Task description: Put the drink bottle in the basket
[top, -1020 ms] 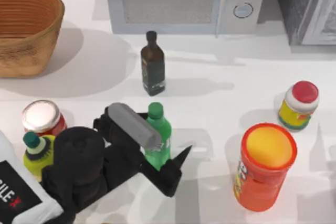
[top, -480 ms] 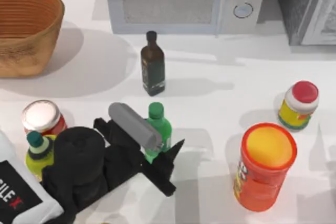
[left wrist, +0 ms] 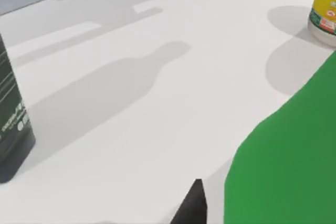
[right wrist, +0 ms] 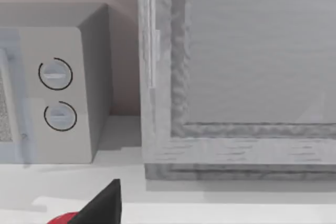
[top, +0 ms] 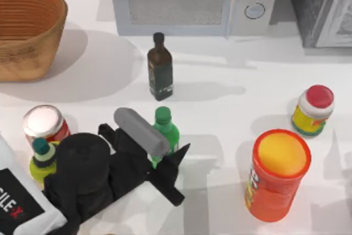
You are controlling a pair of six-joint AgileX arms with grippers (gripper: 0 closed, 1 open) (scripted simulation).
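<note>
Jaws of left gripper [top: 157,155] sit on either side of the drink bottle [top: 164,136], fingers against its lower body; whether they actually clamp it, cannot tell, and the bottle stands upright on the table [top: 231,103], its green side close up in the left wrist view [left wrist: 283,161]. Just past the jaws stands a dark oil bottle [top: 160,68], beside the arm a yellow-green bottle [top: 42,158] and a red can [top: 44,123], well off to the far left the basket [top: 27,28]. Right gripper [right wrist: 100,205] faces a microwave [right wrist: 52,93] and grey cabinet [right wrist: 236,77]; fingers can't be judged.
</note>
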